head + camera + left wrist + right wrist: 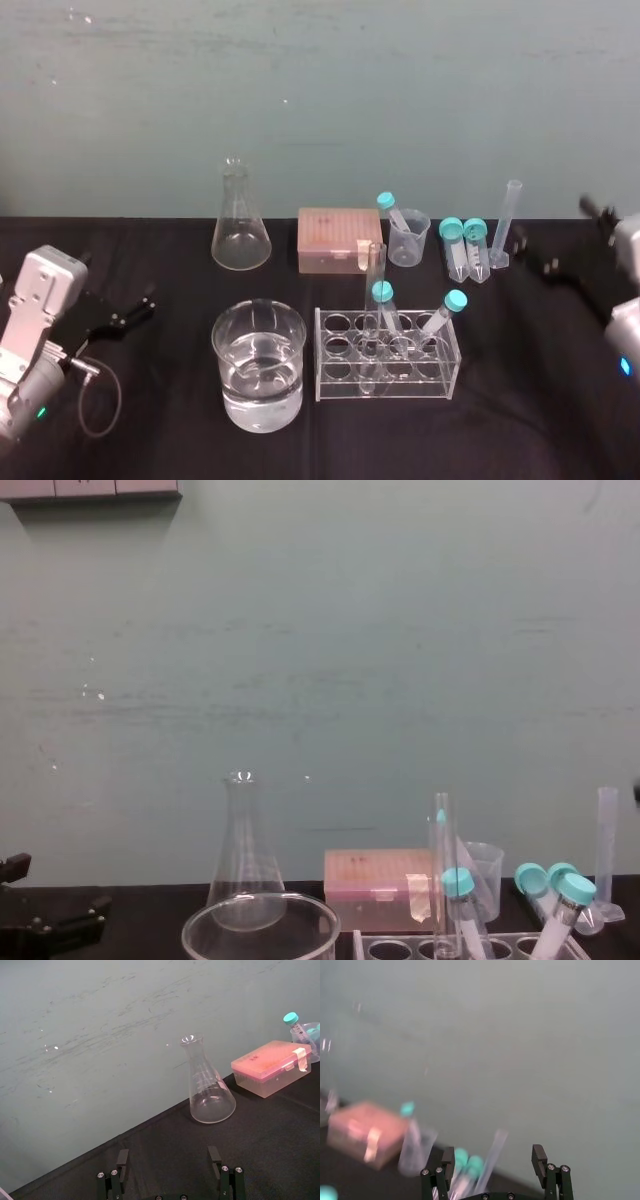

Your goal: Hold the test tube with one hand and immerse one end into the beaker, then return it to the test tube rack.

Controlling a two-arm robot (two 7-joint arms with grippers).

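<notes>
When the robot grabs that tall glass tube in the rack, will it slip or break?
The test tube looks like thin smooth glass, so it probably slips easily and could crack if squeezed hard. It stands far above the test tube rack, so a sideways nudge may tilt it. Being round, it would likely roll if laid down.

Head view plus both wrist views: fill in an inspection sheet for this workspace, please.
Surface: black tabletop, no spill seen.
Job's things: test tube standing in the test tube rack; beaker left of the rack, part full of clear liquid.
Clutter: flask, pink box, plastic cup, capped tubes and graduated cylinder along the back.
Grippers: left gripper at the table's left, fingers open, empty; right gripper at the table's right, fingers open, empty.
Cables: grey cable loop by the left arm.
Surroundings: teal wall.
</notes>
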